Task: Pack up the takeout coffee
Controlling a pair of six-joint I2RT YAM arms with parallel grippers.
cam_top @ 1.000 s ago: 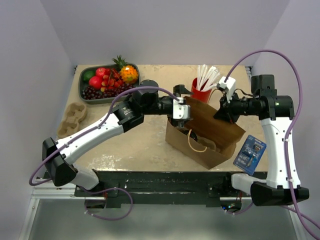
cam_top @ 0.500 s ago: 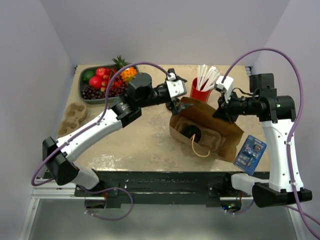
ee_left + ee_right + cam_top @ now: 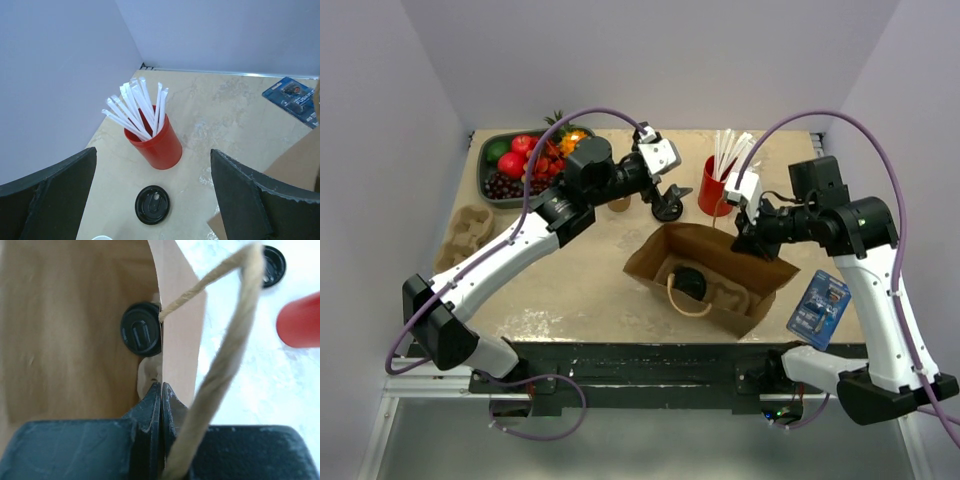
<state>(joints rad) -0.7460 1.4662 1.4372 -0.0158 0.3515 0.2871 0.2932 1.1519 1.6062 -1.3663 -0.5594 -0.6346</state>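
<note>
Takeout coffee [image 3: 691, 282] sitting inside the open paper bag [image 3: 730, 255] near the surface's front edge, black lid showing; right end effector [image 3: 161, 390] clamping the bag's wall; left end effector [image 3: 153, 160] hovering with fingers spread apart, above a loose black lid [image 3: 152, 204] beside the red cup [image 3: 156, 142] toward the back edge

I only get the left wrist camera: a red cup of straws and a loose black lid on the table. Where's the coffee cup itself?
Observer: The takeout coffee sits inside the brown paper bag, black lid on; the top camera shows it.
Operator: Is something holding that bag?
Observer: Yes, the right gripper is shut on the bag's rim, beside a rope handle.
Operator: Anything off to the left?
Observer: A cardboard cup carrier lies at the left edge of the table.
</note>
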